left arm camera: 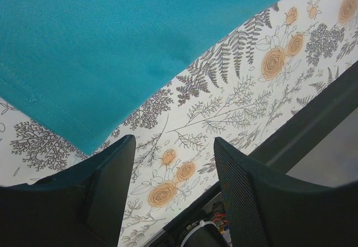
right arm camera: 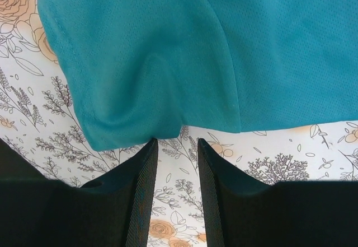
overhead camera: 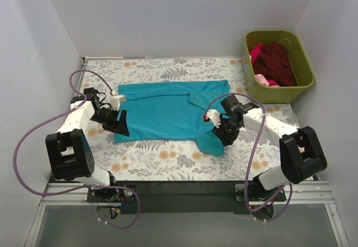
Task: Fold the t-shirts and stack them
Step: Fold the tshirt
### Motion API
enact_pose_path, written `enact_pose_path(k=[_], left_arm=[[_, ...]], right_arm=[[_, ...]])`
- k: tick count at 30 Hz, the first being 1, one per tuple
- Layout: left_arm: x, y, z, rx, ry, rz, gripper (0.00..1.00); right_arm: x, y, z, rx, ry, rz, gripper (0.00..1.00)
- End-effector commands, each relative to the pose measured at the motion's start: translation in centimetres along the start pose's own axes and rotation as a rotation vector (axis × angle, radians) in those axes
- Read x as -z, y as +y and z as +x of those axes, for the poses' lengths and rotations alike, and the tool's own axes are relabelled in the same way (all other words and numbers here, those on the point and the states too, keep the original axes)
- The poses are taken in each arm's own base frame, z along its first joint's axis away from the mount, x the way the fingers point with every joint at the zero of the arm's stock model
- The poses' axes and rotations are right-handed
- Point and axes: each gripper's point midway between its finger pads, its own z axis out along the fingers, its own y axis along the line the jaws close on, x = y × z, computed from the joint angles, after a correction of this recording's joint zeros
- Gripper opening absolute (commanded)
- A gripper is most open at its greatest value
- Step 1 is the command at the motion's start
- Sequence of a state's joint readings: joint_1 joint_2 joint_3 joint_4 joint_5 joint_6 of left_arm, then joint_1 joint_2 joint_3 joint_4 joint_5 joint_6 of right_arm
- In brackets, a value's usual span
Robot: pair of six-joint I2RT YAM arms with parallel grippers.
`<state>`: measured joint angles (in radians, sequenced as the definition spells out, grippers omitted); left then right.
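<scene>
My left gripper (left arm camera: 173, 146) is open and empty, with the near-left hem corner of the teal shirt (left arm camera: 112, 45) just beyond its tips; my right gripper (right arm camera: 177, 146) has its jaws narrowly parted, holding nothing, the near sleeve's edge right at their mouth; the shirt lies flat mid-table, long axis left to right, one arm at each end; I judge each pinch needs a short push forward. One teal shirt; one maroon shirt (overhead camera: 278, 62) and pink cloth (overhead camera: 256, 51) in the one bin (overhead camera: 305, 82), far right.
</scene>
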<state>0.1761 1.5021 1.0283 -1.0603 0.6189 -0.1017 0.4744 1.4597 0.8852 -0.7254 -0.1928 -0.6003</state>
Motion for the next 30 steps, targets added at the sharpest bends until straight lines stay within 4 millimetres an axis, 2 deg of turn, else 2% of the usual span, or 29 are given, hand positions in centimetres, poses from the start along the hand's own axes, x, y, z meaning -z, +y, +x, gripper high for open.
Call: enact_pose_path(k=[1,7,11,14,15,17,21,30], left_arm=[[0.5,0.4,-1.3,-0.034,-0.047,-0.012,0.57],[-0.1,0.9,-0.7,-0.014,-0.036,-0.013,0.56],[-0.2,1.6,-0.2,-0.002,-0.016,-0.027,0.56],[-0.3,2.2,0.2,-0.005,0.004,-0.037,0.56],[-0.3,2.3,0.2,-0.005,0.008,-0.039,0.56],[-0.3,2.7,0.4,-0.005,0.021,-0.044,0.56],[-0.5,3.5,1.1,-0.021,0.051,-0.061,0.54],[-1.6,4.3,4.3,-0.079,0.121,-0.093,0.46]], right_arm=[[-0.4,0.3,-0.8,0.022,-0.034,-0.021,0.41],[-1.0,0.7,-1.4,0.025,-0.04,-0.051,0.39],[-1.1,0.9,-1.7,0.03,-0.048,-0.065,0.33],[-1.3,0.7,-1.6,0.029,-0.037,-0.062,0.24],[-1.3,0.6,-1.6,0.031,-0.035,-0.057,0.14],[-1.2,0.5,-1.7,0.032,-0.034,-0.051,0.01],[-0.7,0.5,-1.6,0.035,-0.041,-0.038,0.01],[0.2,0.8,-1.6,0.028,-0.063,-0.019,0.01]])
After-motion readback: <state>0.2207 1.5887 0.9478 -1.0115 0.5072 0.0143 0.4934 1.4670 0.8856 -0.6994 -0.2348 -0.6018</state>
